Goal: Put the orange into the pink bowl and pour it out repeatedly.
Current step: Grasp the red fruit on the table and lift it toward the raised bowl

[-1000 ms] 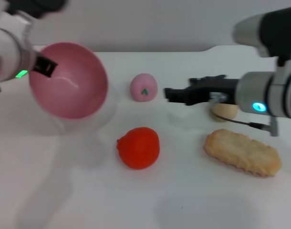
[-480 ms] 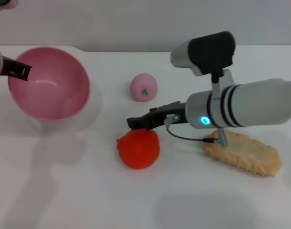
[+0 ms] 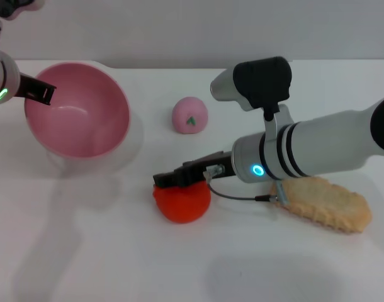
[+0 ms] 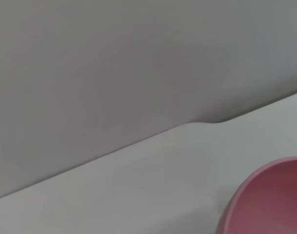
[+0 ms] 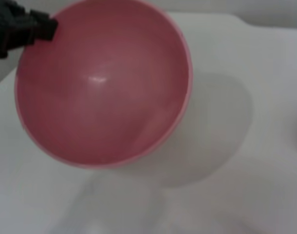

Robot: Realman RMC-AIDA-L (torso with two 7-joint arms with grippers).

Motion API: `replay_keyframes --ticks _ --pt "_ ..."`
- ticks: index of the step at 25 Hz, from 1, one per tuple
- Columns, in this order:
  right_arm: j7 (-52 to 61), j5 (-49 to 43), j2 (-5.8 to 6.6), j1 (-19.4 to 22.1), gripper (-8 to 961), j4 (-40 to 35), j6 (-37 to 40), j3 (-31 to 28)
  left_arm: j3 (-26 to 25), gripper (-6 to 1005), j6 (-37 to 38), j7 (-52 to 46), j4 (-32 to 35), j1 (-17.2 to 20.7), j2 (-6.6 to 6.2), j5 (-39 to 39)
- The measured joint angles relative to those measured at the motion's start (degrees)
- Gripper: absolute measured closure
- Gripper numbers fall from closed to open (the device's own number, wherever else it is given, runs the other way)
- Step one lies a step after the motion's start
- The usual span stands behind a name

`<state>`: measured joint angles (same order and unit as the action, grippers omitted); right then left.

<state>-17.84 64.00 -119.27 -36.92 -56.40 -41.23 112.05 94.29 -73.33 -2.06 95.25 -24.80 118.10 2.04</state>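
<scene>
**Right tool over the orange, bowl held tilted**

The right tool [image 3: 170, 178] sits low on top of the orange [image 3: 182, 202], which rests on the counter [image 3: 116, 251] directly beneath it; whether its fingers have closed I cannot tell. The left tool [image 3: 39, 93] pinches the rim of the pink bowl [image 3: 77, 110], empty and tilted. The orange looks firm, round and likely to roll, so gripping across its widest middle seems safest.

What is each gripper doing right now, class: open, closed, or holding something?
Left gripper: closed on the rim of the pink bowl, holding it tilted.
Right gripper: at the top of the orange; open or closed cannot be told.
</scene>
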Motion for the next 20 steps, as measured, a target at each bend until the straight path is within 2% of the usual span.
replay_keyframes --ticks 8,16,20 --pt "-0.98 2.32 -0.09 -1.10 198 3.52 0.31 2.22 0.32 957 0.03 0.04 -0.06 -0.37 0.02 -0.14" --pt "-4.74 1.87 0.06 0.57 306 0.72 0.55 2.86 0.49 957 -0.26 0.04 0.00 -0.41 0.02 -0.37" --pt "-5.24 1.19 0.46 3.00 470 -4.26 0.26 2.40 0.57 958 0.05 0.45 -0.05 -0.42 -0.08 -2.49"
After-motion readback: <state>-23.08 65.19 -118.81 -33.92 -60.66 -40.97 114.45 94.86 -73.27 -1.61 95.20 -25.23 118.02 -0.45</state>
